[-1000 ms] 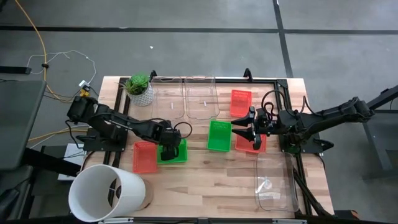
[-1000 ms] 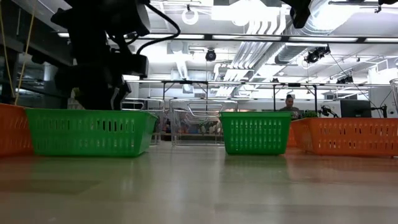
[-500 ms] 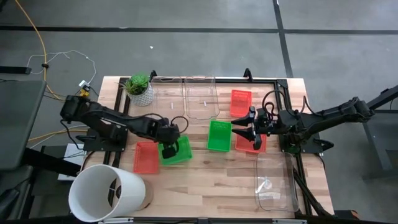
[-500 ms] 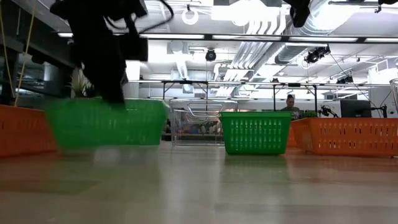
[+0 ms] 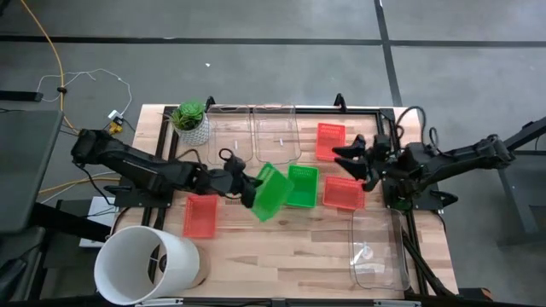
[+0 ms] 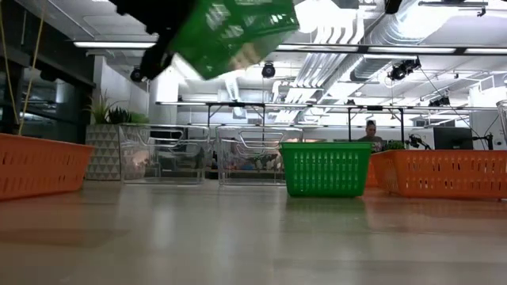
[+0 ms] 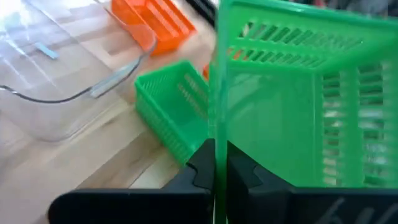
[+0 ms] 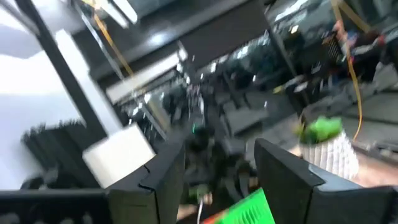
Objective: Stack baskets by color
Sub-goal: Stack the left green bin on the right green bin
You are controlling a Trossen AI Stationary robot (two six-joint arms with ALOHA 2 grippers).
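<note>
My left gripper [image 5: 245, 184] is shut on a green basket [image 5: 273, 193], which hangs tilted above the table, high up in the low view [image 6: 231, 30]. A second green basket [image 5: 302, 186] rests on its bottom just to the right of it. Red baskets rest on the table at the left [image 5: 201, 215], the far middle [image 5: 330, 141] and the right [image 5: 344, 194]. My right gripper [image 5: 348, 159] hovers open above the right-hand red baskets, holding nothing. My left gripper pinches one side wall of the green basket [image 7: 214, 118], with one finger inside [image 7: 239, 171] and one outside. The fingers come from the table's left, slanting a little downward. The basket is lifted clear of the table and tipped on its side.
A white bucket [image 5: 145, 264] lies at the near left corner and a potted plant [image 5: 191, 122] stands at the far left. Two clear containers [image 5: 275, 134] sit at the far middle, and another [image 5: 378, 251] at the near right.
My left gripper has shut on the green basket's wall, risen, rolled and gone toward the table's right. The basket has left the table and tipped over sideways. My right gripper has drawn back toward the right edge and tipped upward, uncovering the red basket below it.
</note>
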